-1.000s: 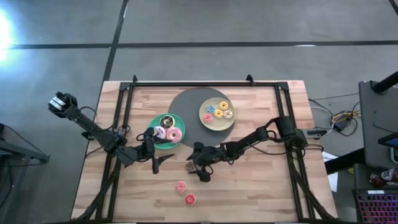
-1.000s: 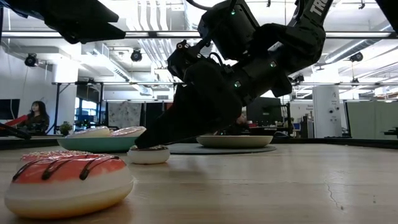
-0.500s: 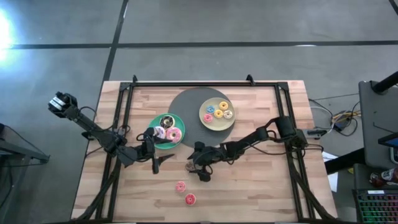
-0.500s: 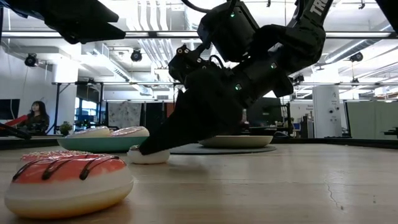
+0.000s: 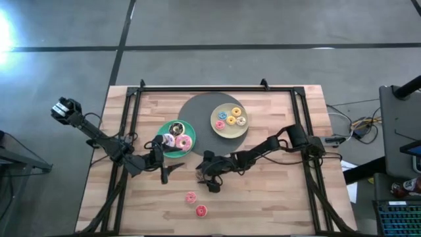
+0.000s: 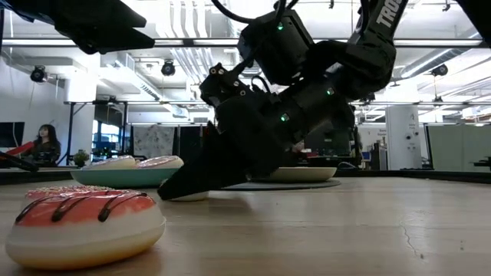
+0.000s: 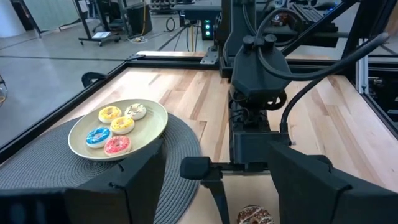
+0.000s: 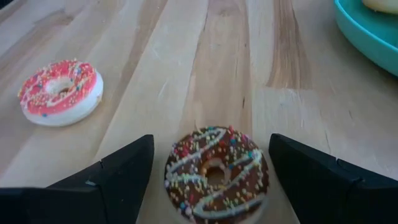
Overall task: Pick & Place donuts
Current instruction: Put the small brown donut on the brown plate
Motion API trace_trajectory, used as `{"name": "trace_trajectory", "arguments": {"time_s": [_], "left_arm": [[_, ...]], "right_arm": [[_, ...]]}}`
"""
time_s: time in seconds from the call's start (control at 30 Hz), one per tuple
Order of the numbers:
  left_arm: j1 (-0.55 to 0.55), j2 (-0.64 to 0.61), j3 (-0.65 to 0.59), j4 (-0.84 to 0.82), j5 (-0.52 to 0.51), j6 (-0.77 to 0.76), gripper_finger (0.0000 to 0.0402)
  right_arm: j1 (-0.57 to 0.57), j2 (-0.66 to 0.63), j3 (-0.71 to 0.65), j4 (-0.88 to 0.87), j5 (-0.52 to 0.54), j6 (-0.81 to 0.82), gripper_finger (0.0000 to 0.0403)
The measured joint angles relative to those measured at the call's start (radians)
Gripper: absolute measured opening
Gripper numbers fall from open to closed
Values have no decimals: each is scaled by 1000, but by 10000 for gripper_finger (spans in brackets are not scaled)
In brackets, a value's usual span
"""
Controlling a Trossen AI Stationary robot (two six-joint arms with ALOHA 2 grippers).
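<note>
A brown donut [image 8: 216, 173] with white stripes and sprinkles lies flat on the wooden table. My right gripper [image 5: 204, 176] is open and low over it, one finger [image 8: 118, 177] on each side, with a gap to the donut on both sides. A pink donut [image 8: 59, 92] lies nearby, and a red one [image 5: 201, 210] lies nearer the front edge. My left gripper [image 5: 168, 170] hangs open by the teal plate [image 5: 162, 130], which holds three donuts. The pale-yellow plate [image 5: 227, 131] holds several small ones.
The pale-yellow plate sits on a round grey mat [image 5: 197, 108] at the table's far middle. Black frame rails [image 5: 131, 131] run along the left, right and far sides. In the low view a red-iced donut [image 6: 84, 222] lies close to the camera.
My right gripper has sunk a little toward the table and edged toward the table's left, so its open fingers now stand around the brown donut and hide most of it in the low view. The donut has stayed where it was.
</note>
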Motion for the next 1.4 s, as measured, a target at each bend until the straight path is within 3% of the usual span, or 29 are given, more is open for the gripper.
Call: {"name": "trace_trajectory", "arguments": {"time_s": [0.37, 0.93, 1.4], "left_arm": [[0, 0, -1, -13, 5, -4, 252], [0, 0, -2, -16, 4, -4, 252], [0, 0, -2, -21, 3, -2, 252]], "right_arm": [[-4, 1, 16, -28, -11, -19, 306], [-6, 1, 17, -39, -8, -31, 222], [-7, -86, 11, -161, -24, -80, 214]]}}
